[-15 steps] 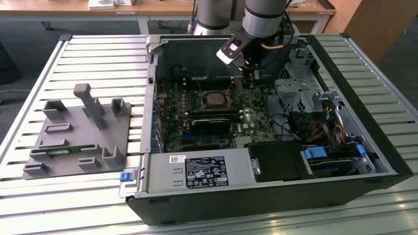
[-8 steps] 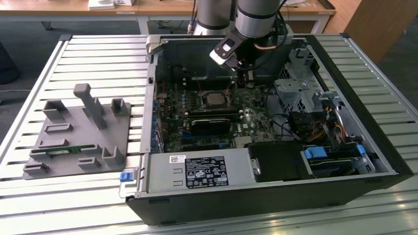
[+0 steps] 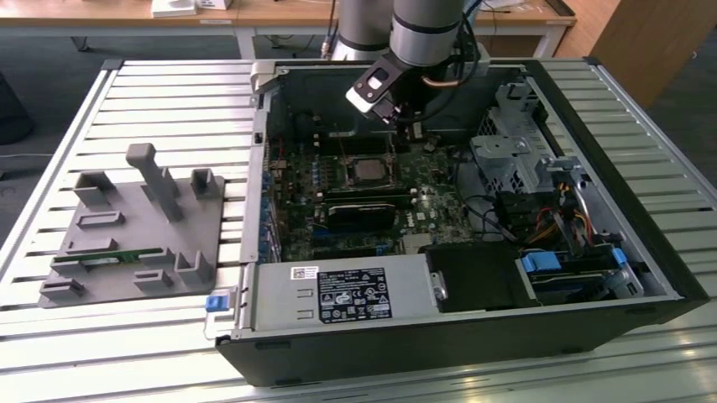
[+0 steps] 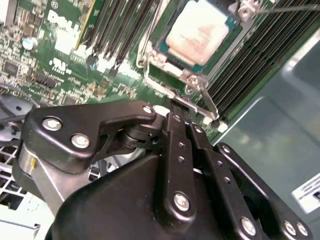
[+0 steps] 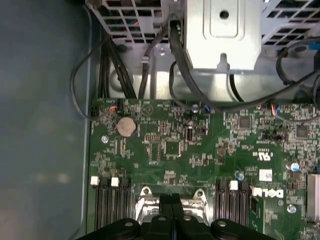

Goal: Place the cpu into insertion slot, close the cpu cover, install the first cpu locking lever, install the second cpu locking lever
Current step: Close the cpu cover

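end effector (image 4: 177, 112), clenched with nothing seen in it, sits just beside a thin silver locking lever (image 4: 206, 102); the cpu (image 4: 199, 31) lies flat just beyond that lever

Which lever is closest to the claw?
The lever ending just beside the claw; the other lever sticks out from the cpu's far corner.

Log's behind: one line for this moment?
pale silvery-beige square cpu: in silver-rimmed square insertion slot | hand: shut, near slot's corner
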Motion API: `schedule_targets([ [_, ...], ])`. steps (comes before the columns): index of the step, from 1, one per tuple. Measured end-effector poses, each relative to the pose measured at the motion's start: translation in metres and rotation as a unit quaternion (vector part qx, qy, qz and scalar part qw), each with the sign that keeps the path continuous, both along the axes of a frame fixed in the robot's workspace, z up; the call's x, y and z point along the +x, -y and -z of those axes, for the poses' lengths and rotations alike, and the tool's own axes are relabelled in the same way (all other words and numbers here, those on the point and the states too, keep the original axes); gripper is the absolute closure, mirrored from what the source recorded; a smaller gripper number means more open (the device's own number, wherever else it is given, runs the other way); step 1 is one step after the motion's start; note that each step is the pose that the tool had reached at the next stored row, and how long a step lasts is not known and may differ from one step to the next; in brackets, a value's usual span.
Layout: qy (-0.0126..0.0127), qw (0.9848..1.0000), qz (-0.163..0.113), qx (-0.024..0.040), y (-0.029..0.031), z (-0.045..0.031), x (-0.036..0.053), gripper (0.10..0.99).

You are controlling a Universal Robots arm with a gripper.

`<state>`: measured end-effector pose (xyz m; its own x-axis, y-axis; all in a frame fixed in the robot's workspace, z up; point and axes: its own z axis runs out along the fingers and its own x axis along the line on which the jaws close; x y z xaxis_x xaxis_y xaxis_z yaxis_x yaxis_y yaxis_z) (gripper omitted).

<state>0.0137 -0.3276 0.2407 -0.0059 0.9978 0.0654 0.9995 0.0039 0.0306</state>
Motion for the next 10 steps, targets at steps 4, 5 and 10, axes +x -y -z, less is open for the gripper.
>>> schedule_targets([
  [4, 0.0, 1.0, 0.0, 0.0, 0.0, 0.0011, -0.0075, 0.98],
  [5, 0.0001, 1.0, 0.0, 0.0001, -0.0001, 0.0015, -0.0089, 0.98],
  [10, 0.0, 1.0, -0.001, 0.0001, -0.0001, 0.0062, -0.0165, 0.98],
])
